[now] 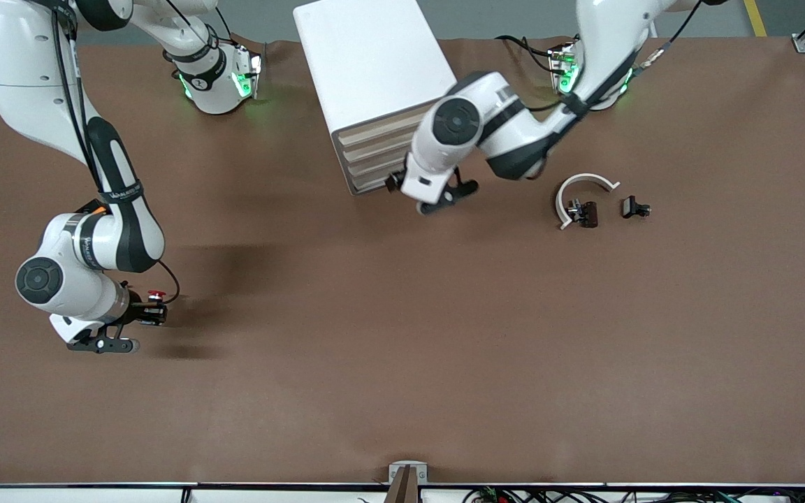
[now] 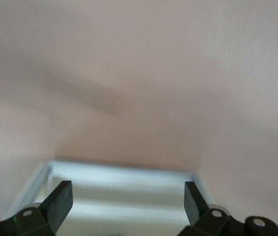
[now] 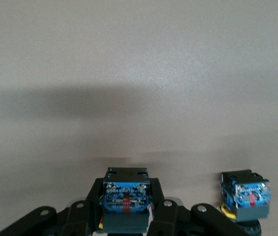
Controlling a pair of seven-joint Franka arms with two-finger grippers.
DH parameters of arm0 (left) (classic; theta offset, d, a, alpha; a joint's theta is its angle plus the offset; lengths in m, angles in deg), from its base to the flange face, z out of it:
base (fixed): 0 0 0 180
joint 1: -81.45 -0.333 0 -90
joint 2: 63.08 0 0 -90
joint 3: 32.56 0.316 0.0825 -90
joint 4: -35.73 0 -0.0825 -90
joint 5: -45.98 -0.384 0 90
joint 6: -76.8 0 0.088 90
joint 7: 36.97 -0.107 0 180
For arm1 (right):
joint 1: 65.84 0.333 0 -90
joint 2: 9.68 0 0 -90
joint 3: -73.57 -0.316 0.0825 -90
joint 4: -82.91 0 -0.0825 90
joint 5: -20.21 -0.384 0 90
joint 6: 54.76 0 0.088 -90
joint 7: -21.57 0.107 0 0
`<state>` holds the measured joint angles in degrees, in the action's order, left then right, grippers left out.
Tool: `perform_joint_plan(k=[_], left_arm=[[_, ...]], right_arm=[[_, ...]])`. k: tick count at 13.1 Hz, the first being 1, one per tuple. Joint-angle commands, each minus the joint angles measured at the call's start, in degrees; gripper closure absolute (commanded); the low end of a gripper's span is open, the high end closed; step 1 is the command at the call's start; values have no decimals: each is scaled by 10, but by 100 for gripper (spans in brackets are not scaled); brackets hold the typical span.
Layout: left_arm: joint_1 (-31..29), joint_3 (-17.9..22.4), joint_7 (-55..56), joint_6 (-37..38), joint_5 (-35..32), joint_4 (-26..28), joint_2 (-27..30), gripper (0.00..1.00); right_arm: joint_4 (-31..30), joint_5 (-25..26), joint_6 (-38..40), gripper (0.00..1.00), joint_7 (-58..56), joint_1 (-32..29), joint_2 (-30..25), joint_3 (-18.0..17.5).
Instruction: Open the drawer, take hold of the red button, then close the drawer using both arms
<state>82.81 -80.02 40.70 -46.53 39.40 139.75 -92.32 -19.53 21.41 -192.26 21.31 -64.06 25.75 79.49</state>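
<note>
My right gripper (image 1: 154, 313) hangs low over the table at the right arm's end, shut on a button (image 3: 127, 192) with a black and blue body. In the right wrist view the fingers (image 3: 95, 199) clamp its sides and its cap is hidden. A small red cap (image 1: 156, 294) shows right by the fingers in the front view. I cannot tell which button it belongs to. My left gripper (image 1: 395, 183) is open with nothing in it, right in front of the white cabinet's drawer fronts (image 1: 374, 157), which all look flush. The pale cabinet (image 2: 124, 184) fills the gap between its fingers (image 2: 60, 199).
A second alike button (image 3: 244, 194) with a bit of yellow at its base stands on the table beside the held one. Toward the left arm's end lie a white curved piece (image 1: 584, 183) and two small black parts (image 1: 586, 214) (image 1: 634, 207).
</note>
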Motion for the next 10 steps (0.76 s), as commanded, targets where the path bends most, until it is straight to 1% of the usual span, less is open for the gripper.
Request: perform_joint_plan(k=[1, 3, 4, 5, 6, 8, 9, 10], left_arm=[[-68, -8, -5, 13, -75, -27, 6, 0], [-121, -9, -6, 13, -122, -43, 7, 0], [-150, -9, -17, 13, -135, -51, 8, 0], [-179, -10, -49, 14, -142, -58, 14, 0], [-213, -11, -104, 20, -143, -59, 24, 0], [-262, -13, -185, 53, -143, -61, 65, 0], [-287, -13, -225, 63, -143, -71, 80, 0], [-313, -15, -279, 94, -138, -87, 93, 0]], right_arm=[[-61, 6, -67, 100, -8, -7, -13, -13], [-61, 6, -70, 100, -17, -8, -12, -14], [-61, 6, -77, 100, -17, -7, -12, -14], [-61, 5, -80, 100, -16, -7, -11, -14], [-61, 4, -80, 100, -16, -8, -11, -14], [-61, 4, -80, 100, -16, -9, -10, -14], [-60, 4, -79, 100, -16, -9, -10, -14], [-59, 4, -77, 76, -16, -9, -10, -14]])
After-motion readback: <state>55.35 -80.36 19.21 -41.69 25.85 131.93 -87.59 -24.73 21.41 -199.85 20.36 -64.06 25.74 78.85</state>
